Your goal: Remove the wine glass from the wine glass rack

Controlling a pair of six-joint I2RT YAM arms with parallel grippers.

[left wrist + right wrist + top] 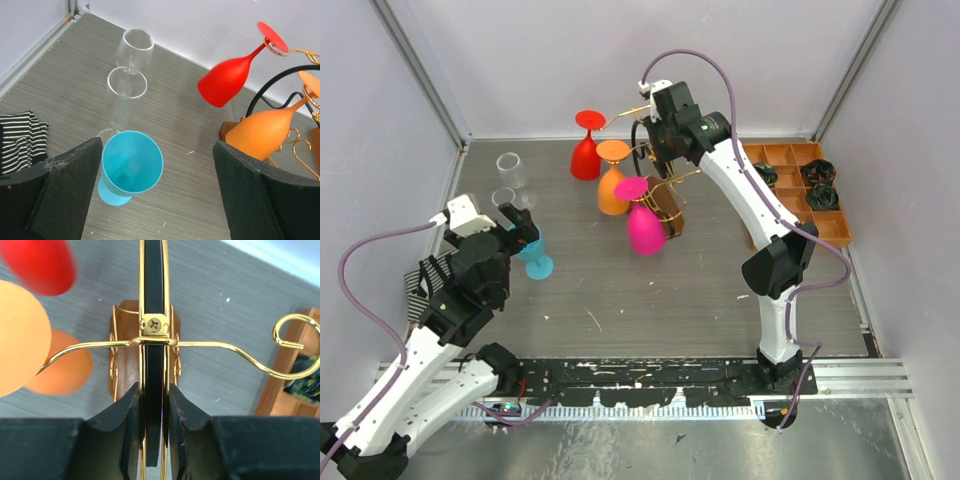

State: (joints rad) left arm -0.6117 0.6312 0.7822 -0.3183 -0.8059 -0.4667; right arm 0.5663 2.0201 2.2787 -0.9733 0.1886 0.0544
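Note:
The wine glass rack (667, 205) is a gold wire stand on a brown wooden base at mid-table. Red (585, 152), orange (611, 188) and magenta (645, 228) wine glasses hang upside down from its left arms. A blue wine glass (533, 255) stands upright on the table, apart from the rack. My left gripper (518, 236) is open and hangs over the blue glass (131, 162), which sits near its left finger (75, 190). My right gripper (154, 390) is shut on the rack's top hoop (153, 295), above the wooden base (125, 360).
Two clear glasses (510, 168) (506, 200) stand at the back left. A striped cloth (20, 140) lies to the left. An orange-brown compartment tray (800, 190) holding dark items sits at the right. Grey walls enclose the table.

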